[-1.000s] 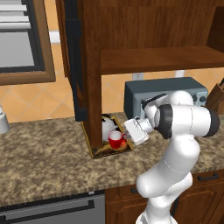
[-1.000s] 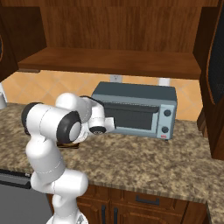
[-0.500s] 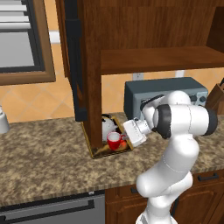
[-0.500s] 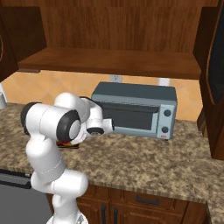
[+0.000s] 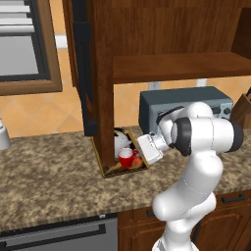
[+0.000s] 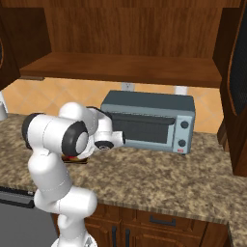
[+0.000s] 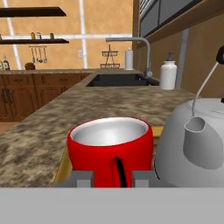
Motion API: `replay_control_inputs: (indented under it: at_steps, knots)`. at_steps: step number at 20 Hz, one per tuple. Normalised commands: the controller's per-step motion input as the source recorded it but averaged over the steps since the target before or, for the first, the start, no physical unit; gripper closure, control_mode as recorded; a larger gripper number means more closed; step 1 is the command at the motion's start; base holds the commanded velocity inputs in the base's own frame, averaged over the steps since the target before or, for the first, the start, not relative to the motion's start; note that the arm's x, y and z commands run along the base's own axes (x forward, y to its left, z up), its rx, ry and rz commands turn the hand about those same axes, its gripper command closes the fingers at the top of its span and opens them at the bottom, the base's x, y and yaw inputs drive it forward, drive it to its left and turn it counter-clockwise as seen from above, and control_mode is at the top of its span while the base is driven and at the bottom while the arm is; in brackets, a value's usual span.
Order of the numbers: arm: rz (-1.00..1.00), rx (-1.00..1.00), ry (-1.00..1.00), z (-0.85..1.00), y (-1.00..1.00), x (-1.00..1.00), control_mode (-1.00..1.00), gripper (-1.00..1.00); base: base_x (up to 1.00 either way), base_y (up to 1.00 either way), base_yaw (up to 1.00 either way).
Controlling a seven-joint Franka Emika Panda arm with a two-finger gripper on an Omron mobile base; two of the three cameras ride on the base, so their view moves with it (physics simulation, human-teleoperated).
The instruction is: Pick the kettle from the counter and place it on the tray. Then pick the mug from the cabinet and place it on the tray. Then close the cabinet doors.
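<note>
On tray (image 5: pixel 109 169), mug (image 7: pixel 110 148) just before hand (image 7: pixel 113 176).

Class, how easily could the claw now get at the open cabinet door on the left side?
Probably yes. The claw sits low at the red mug on the tray; the cabinet door stands just above and left, nothing between, though the arm must rise.

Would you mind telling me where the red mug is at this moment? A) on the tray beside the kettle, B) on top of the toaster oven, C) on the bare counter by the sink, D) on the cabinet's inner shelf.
A: the mug sits on the tray next to the kettle; the hand view shows the same pair, the mug close beside the kettle.
</note>
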Motion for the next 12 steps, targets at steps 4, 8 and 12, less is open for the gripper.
replay_control_inputs:
  at_steps: [4,8,12]
  knots:
    - [0.00,0.00,0.00,0.00,0.00,0.00,-1.00,-1.00,0.00,0.00,0.00]
    - [0.00,0.00,0.00,0.07,-0.01,-0.09,-1.00,-1.00,0.00,0.00,0.00]
    - [-0.01,0.00,-0.05,0.35,-0.19,-0.47,-1.00,-1.00,0.00,0.00,0.00]
